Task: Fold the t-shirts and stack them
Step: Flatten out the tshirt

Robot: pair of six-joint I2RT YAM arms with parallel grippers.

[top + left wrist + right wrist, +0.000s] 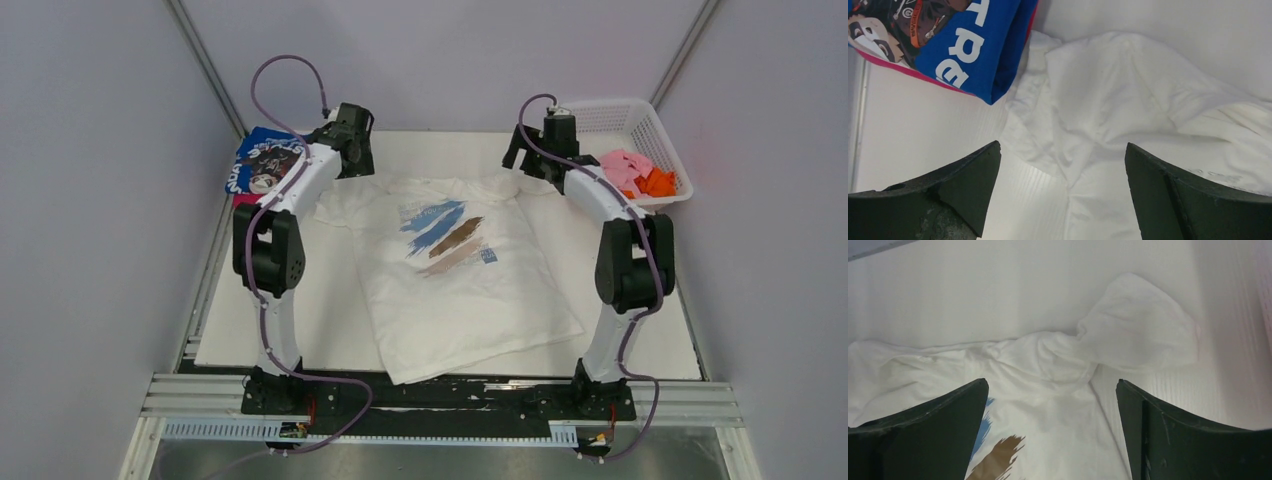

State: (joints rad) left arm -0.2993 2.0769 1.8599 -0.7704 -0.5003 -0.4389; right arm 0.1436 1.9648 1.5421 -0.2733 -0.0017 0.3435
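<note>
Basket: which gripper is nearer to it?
Right. The right gripper is just beside the basket; the left gripper is across the table, by the blue shirt.

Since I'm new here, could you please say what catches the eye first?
A large white t-shirt with blue and tan streaks lies spread centrally. A folded blue t-shirt sits far left; a white basket far right holds a pink tee and an orange tee. The left end effector and right end effector hover open above the white shirt's sleeves.
</note>
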